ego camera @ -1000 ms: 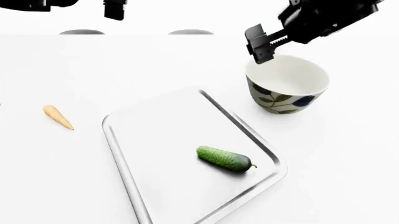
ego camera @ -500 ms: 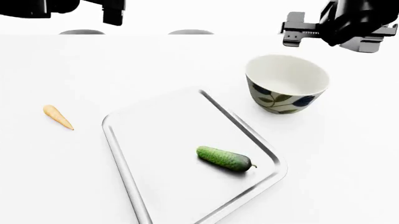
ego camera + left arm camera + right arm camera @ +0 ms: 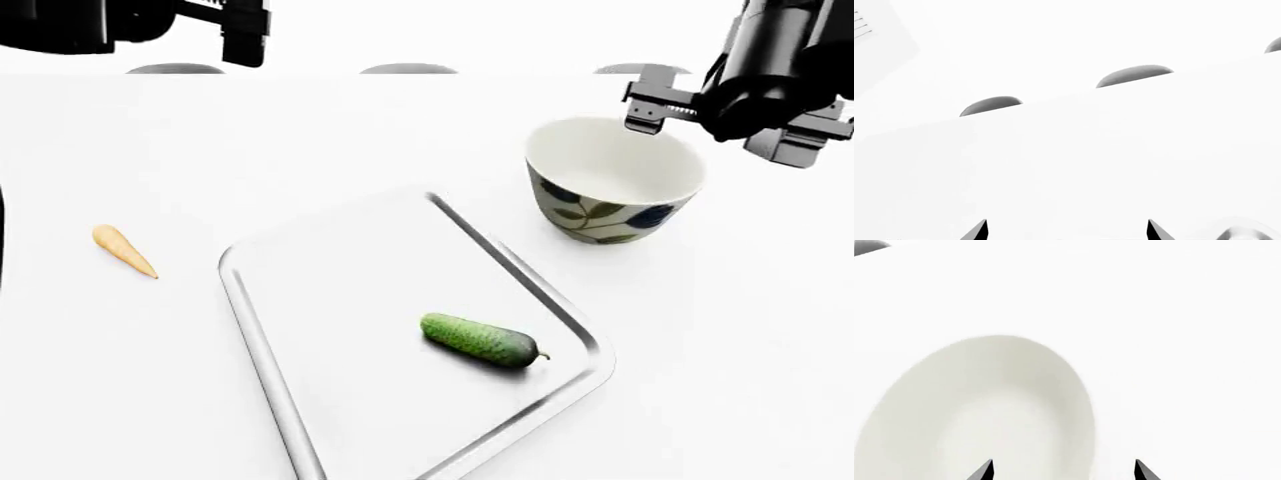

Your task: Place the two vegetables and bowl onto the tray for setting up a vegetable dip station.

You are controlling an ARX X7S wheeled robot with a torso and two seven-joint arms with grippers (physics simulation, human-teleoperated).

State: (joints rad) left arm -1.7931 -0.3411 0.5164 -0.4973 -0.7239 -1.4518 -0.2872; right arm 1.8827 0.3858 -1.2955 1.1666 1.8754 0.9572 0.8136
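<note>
Moved: right pincer (image 3: pixel 727 112) now lower, at bowl (image 3: pixel 615 180) rim.
Pincer state: spread, straddling rim to grasp.
Left pincer (image 3: pixel 244 30): open.

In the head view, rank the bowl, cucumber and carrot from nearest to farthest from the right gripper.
1. Bowl: directly beside the right gripper, at the table's right.
2. Cucumber: on the tray, toward its near right corner.
3. Carrot: far left on the table, off the tray.

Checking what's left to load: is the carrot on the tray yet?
No, the carrot lies on the table, apart from the tray's left rim.
</note>
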